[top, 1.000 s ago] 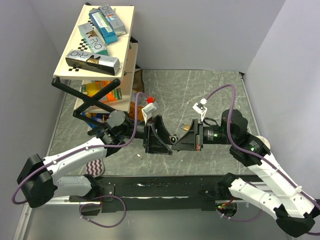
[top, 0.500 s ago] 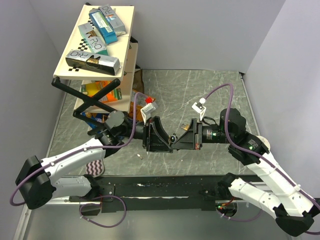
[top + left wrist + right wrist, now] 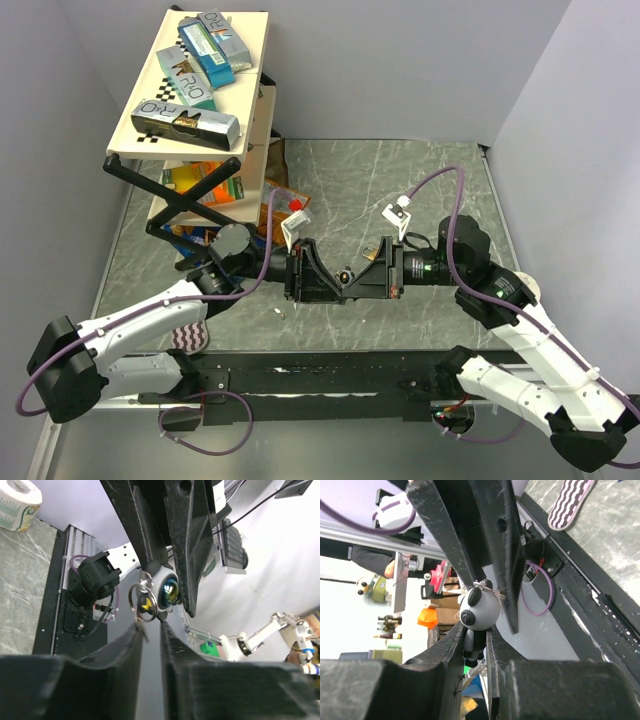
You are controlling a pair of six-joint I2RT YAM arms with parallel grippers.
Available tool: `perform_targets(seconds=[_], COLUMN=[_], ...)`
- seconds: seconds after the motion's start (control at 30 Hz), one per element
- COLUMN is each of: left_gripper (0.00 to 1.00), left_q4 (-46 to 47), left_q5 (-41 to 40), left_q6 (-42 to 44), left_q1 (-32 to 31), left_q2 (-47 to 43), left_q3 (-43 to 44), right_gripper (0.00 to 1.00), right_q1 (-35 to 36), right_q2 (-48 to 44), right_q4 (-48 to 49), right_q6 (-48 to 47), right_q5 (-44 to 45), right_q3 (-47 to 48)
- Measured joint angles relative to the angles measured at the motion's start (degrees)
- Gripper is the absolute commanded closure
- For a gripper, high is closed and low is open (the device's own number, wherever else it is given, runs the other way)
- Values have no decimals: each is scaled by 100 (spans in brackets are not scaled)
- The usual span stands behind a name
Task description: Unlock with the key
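grey panda figure (image 3: 480, 610) is pinched aloft by the right end effector (image 3: 476, 635), baring the key (image 3: 145, 605) beside it. left end effector (image 3: 150, 627) brackets that key; gripping or not, we cannot tell.

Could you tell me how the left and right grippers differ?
The right gripper clamps a grey-white panda figure; the left gripper flanks the small dark ringed key, grip unclear. The left's jaws show a gap; the right's are filled. Both meet tip to tip above the grey marbled table.
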Motion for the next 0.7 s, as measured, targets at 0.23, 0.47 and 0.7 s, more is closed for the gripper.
perform_targets(seconds=[0.23, 0.47, 0.7], left_gripper=[99, 99, 99], left_q4=[-306, -1867, -3687], left_q5=[-74, -181, -61], left_q6=[179, 1147, 2131], left_q1=[2, 4, 4], left_q2=[-9, -127, -245], left_q3=[0, 350, 686], right_gripper=[100, 82, 25], right_q1=[-66, -136, -151], right_q2=[22, 22, 13], right_q4=[-4, -562, -1550], right_q6=[-50, -553, -1388], right_q5=[-59, 157, 833], right_q3=[0, -70, -70])
